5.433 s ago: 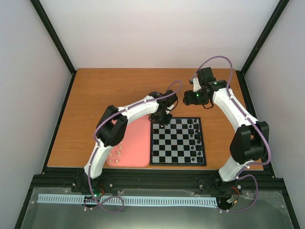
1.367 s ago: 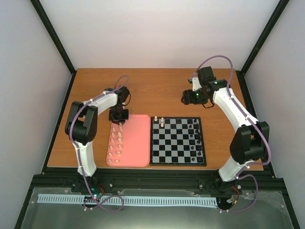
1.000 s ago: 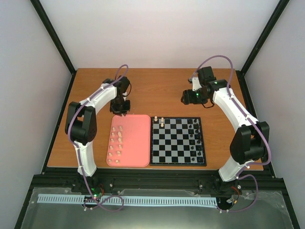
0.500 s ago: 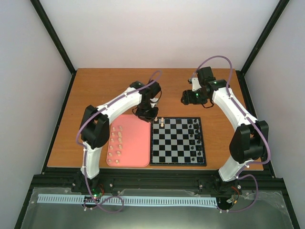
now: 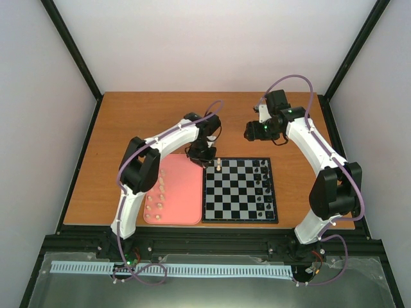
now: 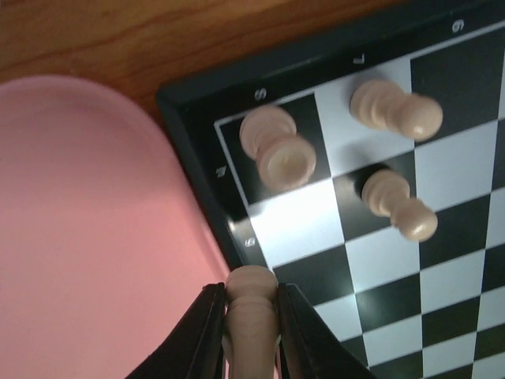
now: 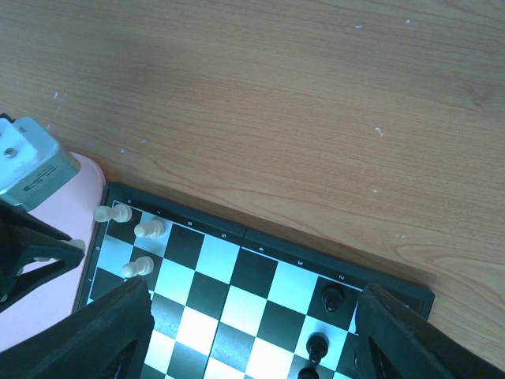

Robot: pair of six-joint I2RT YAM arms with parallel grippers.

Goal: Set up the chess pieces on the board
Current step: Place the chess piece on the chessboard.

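My left gripper (image 5: 200,157) is shut on a cream-white chess piece (image 6: 251,316) and holds it over the far left corner of the board (image 5: 239,204), at the seam with the pink tray. Three cream pieces (image 6: 276,148) stand on squares in that corner; they also show in the right wrist view (image 7: 149,230). Several more cream pieces (image 5: 157,192) stand in rows on the tray's left side. My right gripper (image 5: 252,133) hangs open and empty above the table beyond the board's far edge; in its own view (image 7: 254,294) the jaws are wide apart.
The salmon-pink tray (image 5: 186,192) lies against the board's left edge (image 6: 79,237). Black pieces (image 5: 260,186) fill the board's right columns (image 7: 332,298). Bare wooden table (image 5: 128,128) surrounds both. Black frame rails run along the table edges.
My left arm went from the board to the tray's far left, then swung right and now holds a cream piece at the board's far left corner. The right arm stayed put.
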